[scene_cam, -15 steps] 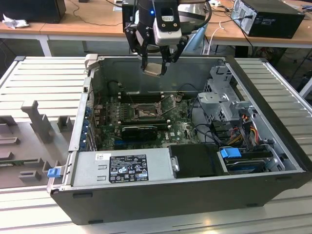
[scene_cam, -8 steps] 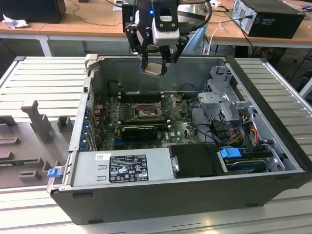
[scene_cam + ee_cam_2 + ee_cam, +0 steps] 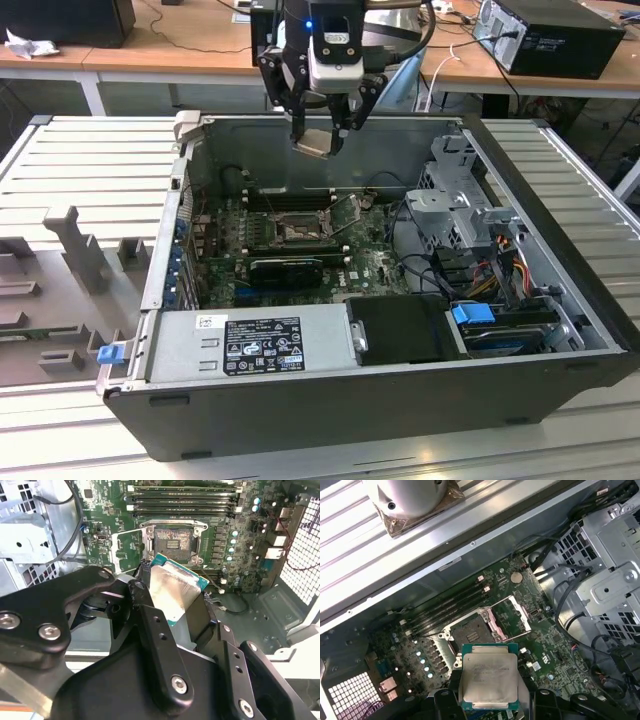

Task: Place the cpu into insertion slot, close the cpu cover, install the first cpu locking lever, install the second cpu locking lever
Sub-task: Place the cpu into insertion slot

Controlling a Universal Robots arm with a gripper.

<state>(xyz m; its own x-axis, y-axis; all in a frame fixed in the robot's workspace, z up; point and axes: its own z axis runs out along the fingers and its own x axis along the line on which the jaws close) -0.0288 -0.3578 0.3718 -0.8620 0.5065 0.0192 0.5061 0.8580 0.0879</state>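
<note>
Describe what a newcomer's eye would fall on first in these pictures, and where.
The claw holds the cpu, silver face showing, above the open computer case. Below it, on the green board, the insertion slot lies bare, with the cpu cover swung open beside it.

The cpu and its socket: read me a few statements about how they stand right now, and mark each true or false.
1. The gripper holds the cpu above the open computer case. True.
2. The cpu sits in the insertion slot. False: the slot is empty.
3. The cpu cover is closed over the slot. False: it is swung open beside it.
4. Long memory slots run beside the insertion slot. True.
</note>
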